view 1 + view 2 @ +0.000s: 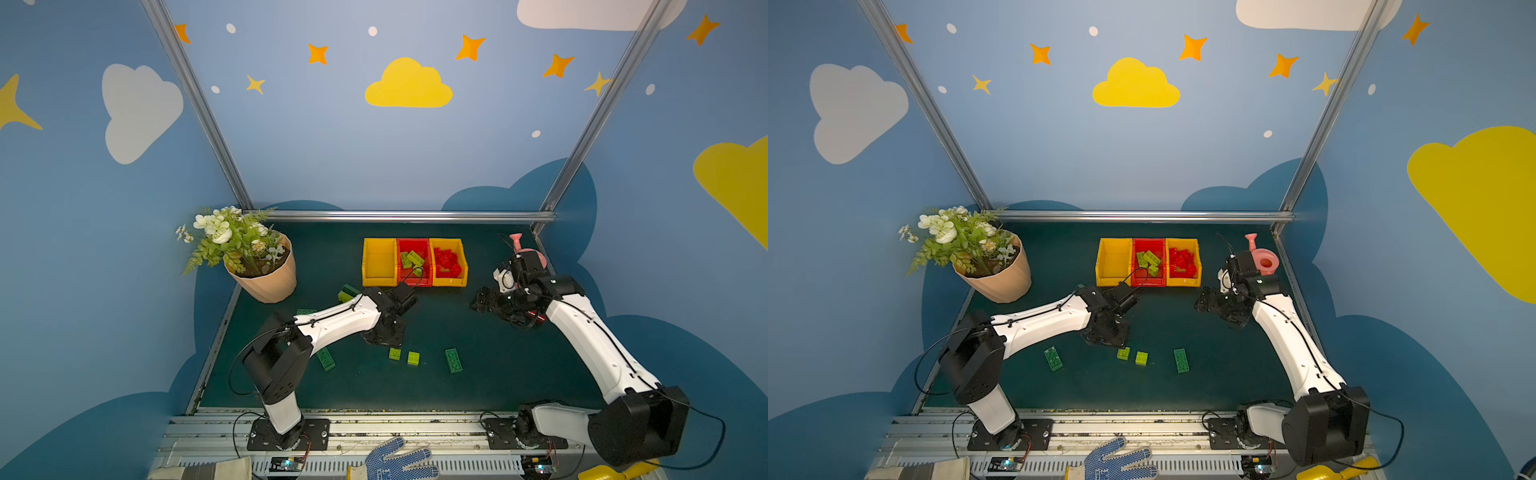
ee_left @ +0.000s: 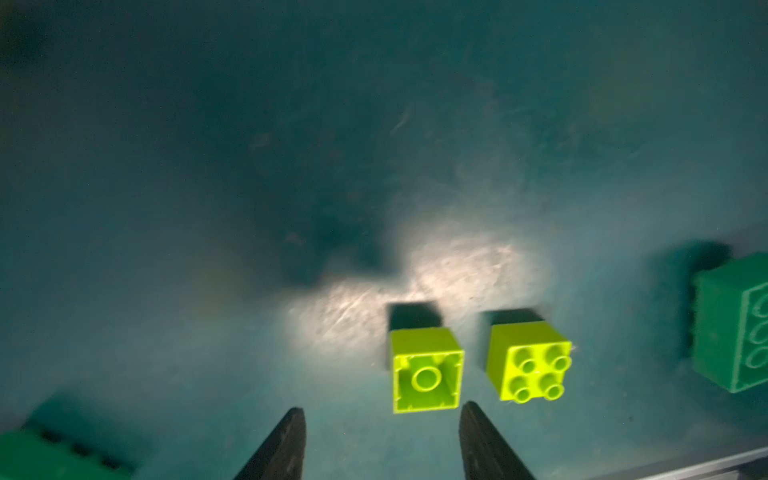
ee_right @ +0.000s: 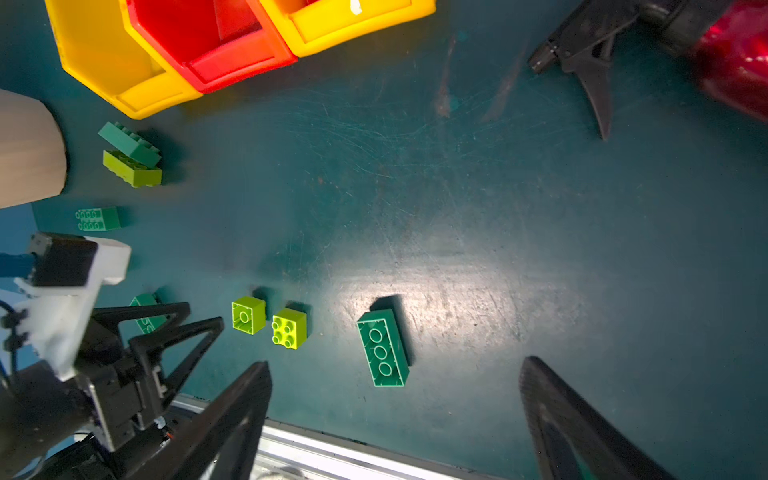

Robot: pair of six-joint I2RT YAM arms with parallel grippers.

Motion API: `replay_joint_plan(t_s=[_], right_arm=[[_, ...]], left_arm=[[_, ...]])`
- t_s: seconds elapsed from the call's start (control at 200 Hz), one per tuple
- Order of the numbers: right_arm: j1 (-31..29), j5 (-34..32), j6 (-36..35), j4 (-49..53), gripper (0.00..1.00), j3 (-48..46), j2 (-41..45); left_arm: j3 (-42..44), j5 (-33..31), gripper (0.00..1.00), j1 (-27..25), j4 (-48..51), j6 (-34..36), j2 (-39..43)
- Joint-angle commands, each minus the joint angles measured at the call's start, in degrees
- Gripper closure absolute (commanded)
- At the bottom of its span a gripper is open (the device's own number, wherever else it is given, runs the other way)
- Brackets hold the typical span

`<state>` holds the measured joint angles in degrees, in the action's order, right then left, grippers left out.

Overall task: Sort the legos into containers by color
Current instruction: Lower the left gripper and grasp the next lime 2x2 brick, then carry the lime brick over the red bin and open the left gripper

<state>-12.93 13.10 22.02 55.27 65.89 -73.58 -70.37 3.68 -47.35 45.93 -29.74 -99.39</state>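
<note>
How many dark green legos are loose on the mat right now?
4. One long brick right of the two lime squares; one beside the left arm; one near the flowerpot; one atop a lime brick. The arm may hide more.

Table mat (image 3: 457, 187): dark teal, matt, heavily scuffed and scratched, with a dull sheen where the light hits. Bins (image 3: 137, 106): glossy moulded plastic, yellow and red. Bricks (image 2: 426, 374): smooth hard plastic, slight shine. Flowerpot (image 1: 270, 286) – tan, matt, faceted wall, material unclear. Frame rails (image 1: 407, 216): bare brushed metal. Arm shells (image 1: 345, 320): smooth white plastic, with matt black joints. Glove (image 1: 390, 459) – knit cloth with blue dots. Spray bottle (image 3: 739, 70): glossy red plastic.
</note>
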Motion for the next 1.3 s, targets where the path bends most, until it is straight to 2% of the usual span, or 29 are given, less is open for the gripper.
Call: replay_joint_plan(t_s=[0.0,0.325,0.556,0.606,0.821,0.896,1.066,1.296], right_arm=[[0.26,1.65,-0.98,0.25,0.09,2.75,-1.55],[0.25,0.53,-3.05,2.95,0.09,5.45,-2.64],[0.14,0.27,-3.50,3.43,0.09,5.83,-3.09],[0.19,0.65,-3.46,3.24,0.08,5.81,-3.35],[0.24,0.88,-2.86,2.92,0.09,5.79,-3.44],[0.20,0.56,-2.88,3.20,0.09,5.87,-3.08],[0.20,-0.31,-2.53,3.16,0.09,6.03,-1.85],[0.20,-2.32,-0.94,2.74,0.09,5.19,1.13]], left_arm=[[0.36,0.78,0.38,-0.34,-4.39,-1.42,-0.85],[2.09,1.93,0.39,-2.12,-6.96,-2.56,-5.88],[4.32,2.38,0.44,-2.23,-7.68,-4.43,-6.44],[4.84,2.34,0.46,-2.36,-7.78,-4.71,-6.46],[3.87,0.58,0.73,-2.40,-5.47,-4.32,-7.37],[2.91,-0.61,0.76,-2.22,-3.54,-3.43,-7.32],[-4.08,-2.51,0.76,0.93,2.26,0.35,-7.63],[-27.09,-4.31,0.76,8.56,8.56,7.86,-14.75]])
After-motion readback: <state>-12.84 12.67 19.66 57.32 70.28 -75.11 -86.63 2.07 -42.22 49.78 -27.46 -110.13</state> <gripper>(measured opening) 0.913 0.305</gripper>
